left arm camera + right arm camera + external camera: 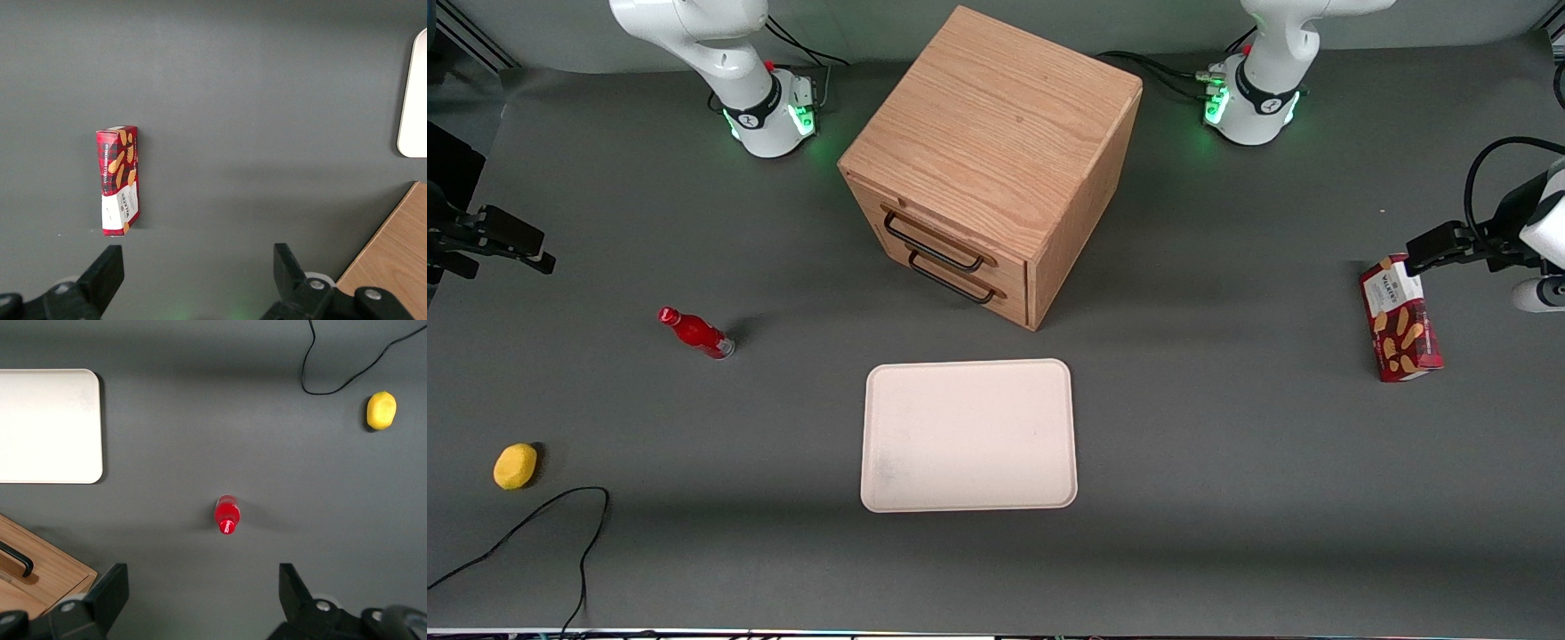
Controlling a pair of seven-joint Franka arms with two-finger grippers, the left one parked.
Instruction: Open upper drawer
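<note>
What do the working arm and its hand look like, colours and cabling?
The glossy white right arm has a black joint band, a green-lit base and black cables trailing off. Its matte black two-finger hand has blocky fingers with silver screws, open, above the grey table, toward the working arm's end.

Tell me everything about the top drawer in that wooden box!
The upper drawer is the topmost of two in the light oak cabinet. Its front looks like the same pale wood, with a thin black bar handle across it. It is shut, flush with the cabinet, just above the matching lower drawer. Nothing touches it. The gripper hangs open, well off toward the working arm's end of the table, above the gray mat.
</note>
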